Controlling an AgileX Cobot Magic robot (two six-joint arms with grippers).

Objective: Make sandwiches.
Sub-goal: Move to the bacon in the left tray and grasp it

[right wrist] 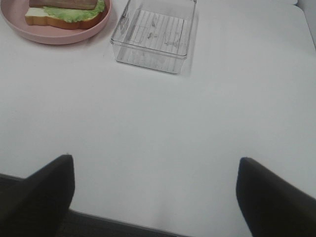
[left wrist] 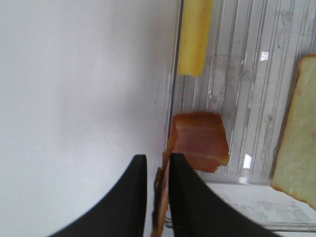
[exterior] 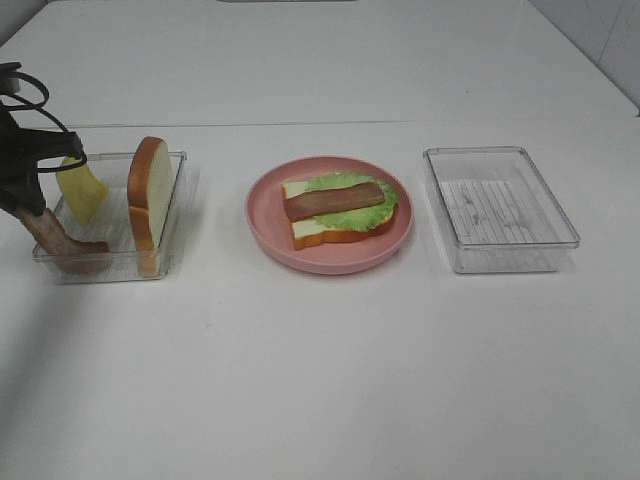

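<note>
The sandwich stack lies on the round pink plate: a bread slice, a green lettuce leaf and a brown meat strip on top. My left gripper is at the left tray's near left corner, shut on one end of a second meat strip. In the left wrist view the gripper pinches that strip edge-on, and its other end lies in the tray. A yellow cheese square and an upright bread slice stand in the same tray. My right gripper is open and empty over bare table.
An empty clear tray stands right of the plate and also shows in the right wrist view. The plate's rim shows there too. Cheese and bread show in the left wrist view.
</note>
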